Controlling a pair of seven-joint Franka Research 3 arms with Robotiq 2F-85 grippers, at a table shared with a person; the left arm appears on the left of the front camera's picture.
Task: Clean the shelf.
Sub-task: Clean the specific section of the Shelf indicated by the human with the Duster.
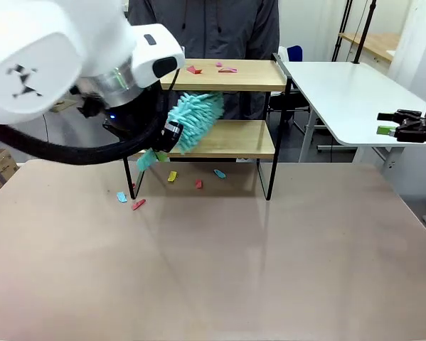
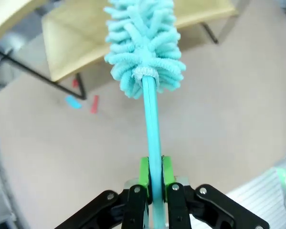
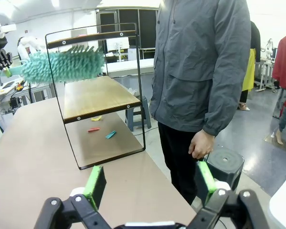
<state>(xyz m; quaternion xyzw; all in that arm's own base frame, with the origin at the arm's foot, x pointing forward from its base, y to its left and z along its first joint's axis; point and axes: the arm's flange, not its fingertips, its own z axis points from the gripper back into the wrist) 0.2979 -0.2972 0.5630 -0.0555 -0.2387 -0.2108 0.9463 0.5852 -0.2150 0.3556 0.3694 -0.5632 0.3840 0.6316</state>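
Note:
The shelf (image 1: 241, 138) stands at the far middle of the table, two light wooden boards in a black frame. A few red scraps (image 1: 227, 69) lie on its top board. My left gripper (image 2: 153, 176) is shut on the thin handle of a fluffy teal duster (image 2: 145, 43). The duster head (image 1: 195, 121) hovers over the left end of the lower board (image 3: 100, 95), between the two tiers. At the far right, off the table, my right gripper (image 1: 401, 124) stands open with nothing between its fingers (image 3: 95, 183).
Small coloured scraps lie on the table under and left of the shelf: yellow (image 1: 172, 176), red (image 1: 198, 183), blue (image 1: 219, 172), blue (image 1: 121, 197), red (image 1: 138, 204). A person (image 3: 200, 71) stands behind the shelf. A white table (image 1: 348, 92) is at the back right.

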